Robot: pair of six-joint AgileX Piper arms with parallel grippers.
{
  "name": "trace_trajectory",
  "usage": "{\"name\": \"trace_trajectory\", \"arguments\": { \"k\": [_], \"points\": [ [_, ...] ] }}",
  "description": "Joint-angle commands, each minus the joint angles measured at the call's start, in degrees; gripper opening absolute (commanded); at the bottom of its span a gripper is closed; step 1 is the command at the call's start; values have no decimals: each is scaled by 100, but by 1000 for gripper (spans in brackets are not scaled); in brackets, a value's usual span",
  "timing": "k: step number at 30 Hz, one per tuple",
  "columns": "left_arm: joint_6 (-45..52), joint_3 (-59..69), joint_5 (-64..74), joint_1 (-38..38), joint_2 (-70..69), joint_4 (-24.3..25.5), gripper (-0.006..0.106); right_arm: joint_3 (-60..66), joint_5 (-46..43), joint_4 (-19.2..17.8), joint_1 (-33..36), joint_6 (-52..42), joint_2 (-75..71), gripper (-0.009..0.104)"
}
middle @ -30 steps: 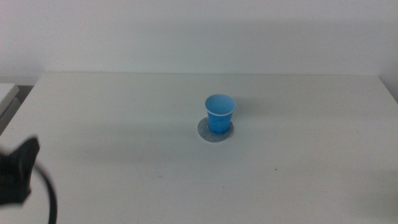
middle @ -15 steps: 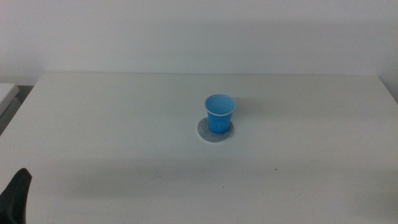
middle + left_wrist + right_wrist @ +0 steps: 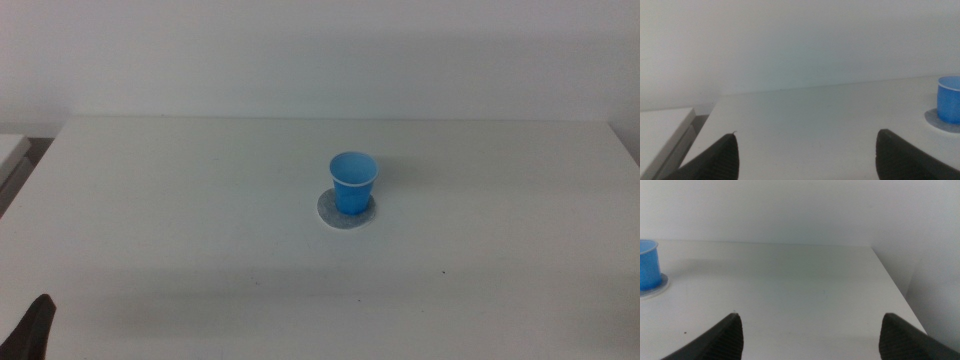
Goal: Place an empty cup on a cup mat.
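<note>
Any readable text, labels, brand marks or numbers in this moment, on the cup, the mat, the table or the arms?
None: no view shows any word, number or sign.
The cup: plain blue with a pale rim, no print.
The cup mat: speckled grey only, no lettering.
The table: bare white, unmarked.
The left gripper and right gripper: dark fingers, no labels visible.

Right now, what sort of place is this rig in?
Probably a lab test bench: a bare white table against a plain white wall, holding only a small blue disposable cup on a round speckled grey mat.
</note>
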Motion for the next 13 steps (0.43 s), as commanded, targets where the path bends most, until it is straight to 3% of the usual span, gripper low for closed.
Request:
{"name": "trace_trajectory", "arguments": {
  "k": [1,13],
  "points": [
    [7,-3,-25,7,-29,71,94,19,-38,-31,-1,-23,-28,93],
    [67,-3,-25,7,-29,159,94,19,-38,-31,-1,-23,-28,93]
  ]
}}
